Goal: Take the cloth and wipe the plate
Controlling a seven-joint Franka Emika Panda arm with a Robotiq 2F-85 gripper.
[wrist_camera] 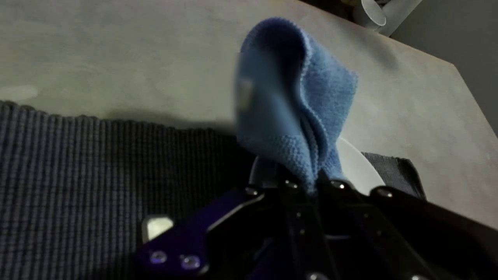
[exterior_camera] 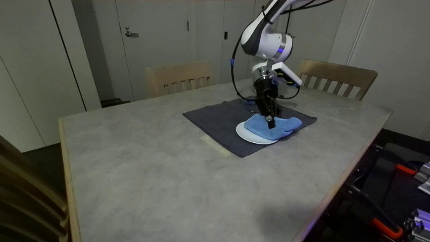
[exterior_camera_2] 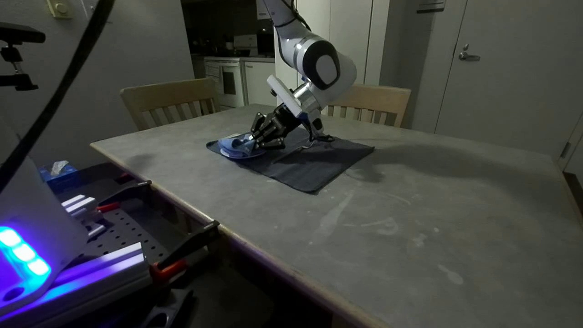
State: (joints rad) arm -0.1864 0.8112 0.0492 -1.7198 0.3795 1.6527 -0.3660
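Had the gripper (wrist_camera: pixel 313 184) closed on a bunched fold of the blue cloth (wrist_camera: pixel 325 97), with the free part looping up ahead of the pinch in the wrist view. Judged the cloth light, limp and textured, unlikely to slip from so thick a fold, yet ready to flop or crumple if pushed by its loose end. Reckoned the fold well chosen for a hold, better than a lone thin edge. Found the cloth over the white plate (exterior_camera: pixel 250 135), covering much of it in an exterior view; could not tell how firmly pressed down. Took the plate for smooth and stiff, perhaps breakable, apt to skid under a hard sideways push; better wiped with light downward pressure. Guessed at the wiping step, with the cloth secured. Noted the dark grey mat (exterior_camera: pixel 221 121) beneath the plate, likely some help against sliding. Saw the mat lying on the grey counter (exterior_camera: pixel 151 174), with a wooden chair (exterior_camera: pixel 179 72) beyond.
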